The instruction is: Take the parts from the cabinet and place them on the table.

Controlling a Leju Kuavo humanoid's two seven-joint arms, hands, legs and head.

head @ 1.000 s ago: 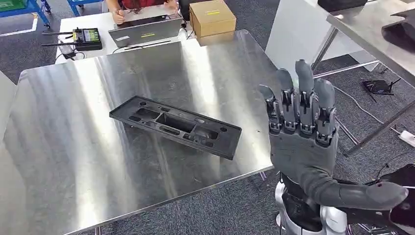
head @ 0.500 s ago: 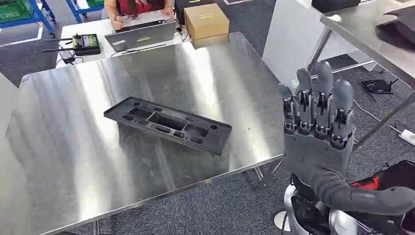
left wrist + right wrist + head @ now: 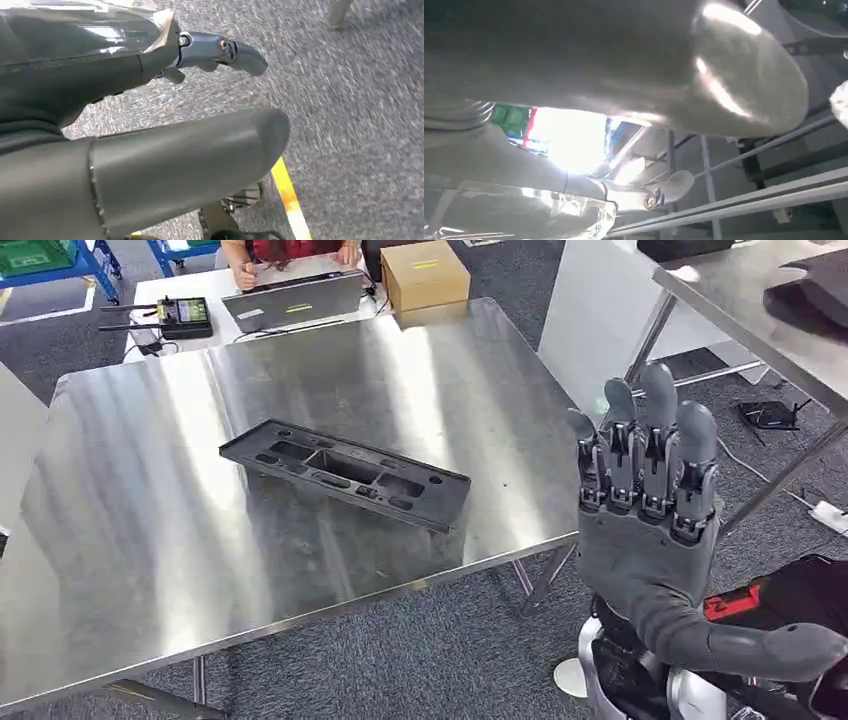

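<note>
Steel table (image 3: 150, 540) has the black part (image 3: 345, 473) lying flat mid-surface. From my seat, right hand (image 3: 645, 540) is raised at 4 o'clock, fingers spread, empty. Left hand (image 3: 150, 115) hangs empty too. Part looks stiff, light plastic; I'd grab a long edge.

From my head view the room is bright and evenly lit from overhead. The brushed steel table top (image 3: 300, 390) throws pale streaks of glare, and the flat black moulded plastic part (image 3: 345, 473) casts a soft dark reflection beneath itself. My left wrist view is motion-blurred across the grey carpet (image 3: 360, 100). My right wrist view is backlit: a blown-out white patch (image 3: 569, 137) washes out detail, and everything near is out of focus.
</note>
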